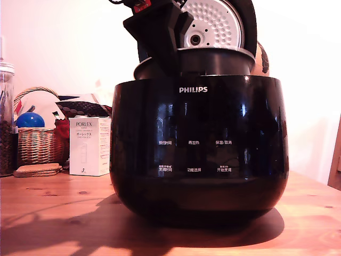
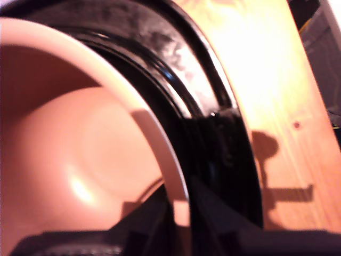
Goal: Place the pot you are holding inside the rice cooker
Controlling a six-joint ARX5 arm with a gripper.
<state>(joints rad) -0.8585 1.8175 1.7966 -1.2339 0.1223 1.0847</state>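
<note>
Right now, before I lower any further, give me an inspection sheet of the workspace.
Surface: wooden table, knotty, shadowed under the cooker.
Job's things: pot partly sunk in the Philips rice cooker, rim still above the body's edge; lid open, upright behind.
Clutter: Porlex box, wicker basket with blue ball, jar, cork coasters, all on the exterior view's left, apart from the cooker.
Gripper: gripper clamped on the pot's rim.
Cables: black cable at the arm.
Surroundings: pale wall.

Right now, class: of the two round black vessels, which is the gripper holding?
The pot: the gripper clamps its flared rim, and it sits partly inside the glossy PHILIPS rice cooker.
</note>
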